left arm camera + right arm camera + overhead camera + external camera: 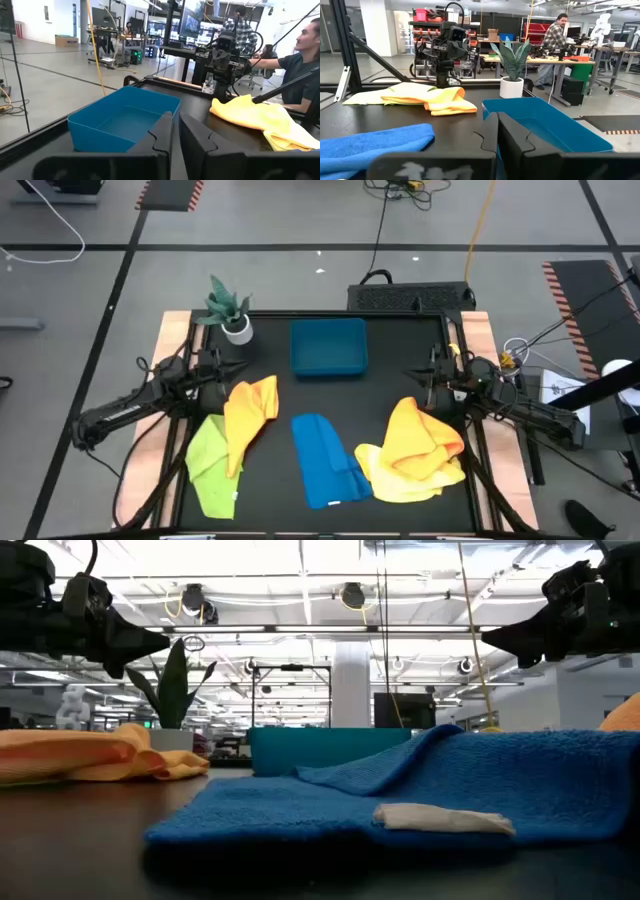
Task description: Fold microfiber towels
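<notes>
I see both arms parked high off the black surface [400,360], nothing held. My left gripper [238,369] sits at 9 o'clock of the surface, fingers [162,131] clenched nearly together with a thin slit between them, aimed across toward the blue tray [328,346]. My right gripper [413,376] sits at 3 o'clock, fingers [512,131] clenched tight, also aimed inward.

Towels: blue towel [326,457] lies at 6 o'clock, a long strip partly folded, white tag showing in the low view. Orange towel [247,413] lies crumpled at 8 o'clock, overlapping the lime green towel [209,463], which sits toward 7 o'clock. At 4 o'clock I see an orange-yellow towel [421,435] heaped on a pale yellow towel [400,478], just beside the blue one.

Blue tray is at 12 o'clock, empty-looking inside from the left wrist view. Potted plant [231,311] stands at 10 o'clock near the corner. A person [556,35] sits at a bench in the room behind.
</notes>
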